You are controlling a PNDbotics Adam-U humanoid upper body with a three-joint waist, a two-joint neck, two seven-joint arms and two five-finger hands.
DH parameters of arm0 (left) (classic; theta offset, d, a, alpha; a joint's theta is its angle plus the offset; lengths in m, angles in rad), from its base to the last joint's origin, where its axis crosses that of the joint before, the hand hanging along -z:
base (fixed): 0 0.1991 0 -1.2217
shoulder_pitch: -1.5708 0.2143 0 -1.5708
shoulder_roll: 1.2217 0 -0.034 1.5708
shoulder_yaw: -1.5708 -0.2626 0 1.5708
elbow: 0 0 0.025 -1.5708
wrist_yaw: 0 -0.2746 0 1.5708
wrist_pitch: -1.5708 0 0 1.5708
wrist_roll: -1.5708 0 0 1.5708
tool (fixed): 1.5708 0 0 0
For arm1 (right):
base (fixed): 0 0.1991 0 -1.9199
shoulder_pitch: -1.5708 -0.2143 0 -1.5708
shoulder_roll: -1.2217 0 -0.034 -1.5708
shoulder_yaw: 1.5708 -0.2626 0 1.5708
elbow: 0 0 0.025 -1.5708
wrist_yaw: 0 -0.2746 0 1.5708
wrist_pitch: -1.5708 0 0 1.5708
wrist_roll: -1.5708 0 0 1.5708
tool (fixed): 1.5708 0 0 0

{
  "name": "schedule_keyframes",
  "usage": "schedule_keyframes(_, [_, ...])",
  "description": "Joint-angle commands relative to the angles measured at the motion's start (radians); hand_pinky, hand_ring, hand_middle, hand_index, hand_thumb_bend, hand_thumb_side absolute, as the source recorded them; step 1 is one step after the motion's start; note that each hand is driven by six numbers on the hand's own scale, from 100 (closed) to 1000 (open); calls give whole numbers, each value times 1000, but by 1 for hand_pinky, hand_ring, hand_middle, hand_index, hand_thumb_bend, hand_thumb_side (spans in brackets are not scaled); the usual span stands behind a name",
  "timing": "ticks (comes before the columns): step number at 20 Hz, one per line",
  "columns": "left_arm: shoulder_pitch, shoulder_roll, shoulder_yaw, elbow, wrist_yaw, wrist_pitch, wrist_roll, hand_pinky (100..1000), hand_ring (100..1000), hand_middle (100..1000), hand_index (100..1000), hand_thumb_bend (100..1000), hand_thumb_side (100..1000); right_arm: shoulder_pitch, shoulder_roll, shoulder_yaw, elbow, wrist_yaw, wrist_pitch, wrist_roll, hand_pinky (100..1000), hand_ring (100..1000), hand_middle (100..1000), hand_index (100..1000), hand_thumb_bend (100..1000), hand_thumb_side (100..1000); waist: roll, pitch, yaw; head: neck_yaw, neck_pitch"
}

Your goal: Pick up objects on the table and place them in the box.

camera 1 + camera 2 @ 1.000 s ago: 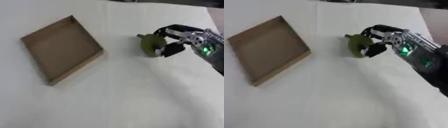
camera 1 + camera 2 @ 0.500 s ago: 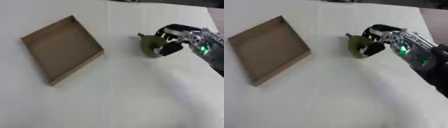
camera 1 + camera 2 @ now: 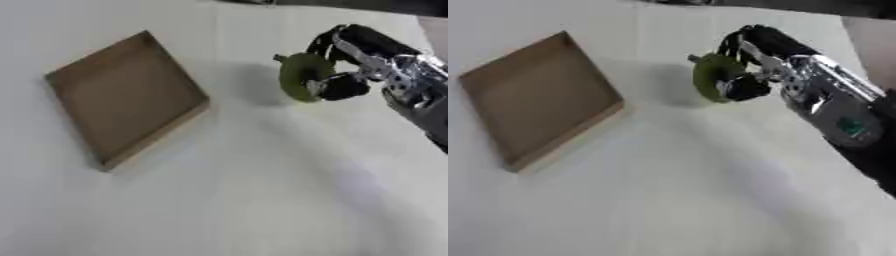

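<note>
A round olive-green object (image 3: 300, 77) with a short stem hangs above the white table, held in my right hand (image 3: 354, 62), whose fingers and thumb curl round it. Its shadow falls on the table to its left. The shallow brown cardboard box (image 3: 122, 97) lies open and empty at the left, turned at an angle. The green object is to the right of the box, apart from it. My left hand is not in sight.
The white table (image 3: 262, 200) spreads below and around the box. My right forearm (image 3: 833, 117) crosses the right side of the view. A darker strip runs along the far edge.
My right hand has lifted the green object off the table. The camera view has shifted a little too.
</note>
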Motion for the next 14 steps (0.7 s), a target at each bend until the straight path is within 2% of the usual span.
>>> schedule_keyframes(1, [0,22,9,-17,1,0,0,762,764,663,829,100,650,-14,-54,-50,-109,50,-13,-20,691,592,600,743,100,212,6,-28,-3,4,-9])
schedule_keyframes(3, [-1,23,8,-17,1,0,1,762,764,662,829,100,649,-26,-58,-70,-171,82,-23,-16,691,593,603,745,100,199,7,-30,-4,4,-7])
schedule_keyframes(6, [0,26,7,-17,1,-2,2,762,764,662,828,100,649,-71,-43,-81,-204,109,-63,-6,690,595,605,746,100,185,7,-33,-3,4,-4])
schedule_keyframes(7, [1,27,7,-17,0,-2,2,762,764,662,828,100,649,-93,-32,-78,-206,115,-81,-3,690,595,607,746,100,305,7,-34,-3,4,-2])
schedule_keyframes(8, [1,28,6,-17,0,-3,3,762,764,662,828,100,649,-115,-18,-74,-207,120,-97,4,689,594,606,746,100,180,7,-35,-3,4,-1])
schedule_keyframes(10, [3,29,5,-17,0,-4,4,762,763,661,828,100,649,-154,12,-63,-208,127,-115,21,686,591,605,744,100,172,8,-38,-2,3,1])
schedule_keyframes(14, [6,31,2,-17,2,-5,3,762,763,661,828,100,649,-261,125,-24,-208,166,-146,80,674,581,604,741,100,165,9,-44,4,-4,6])
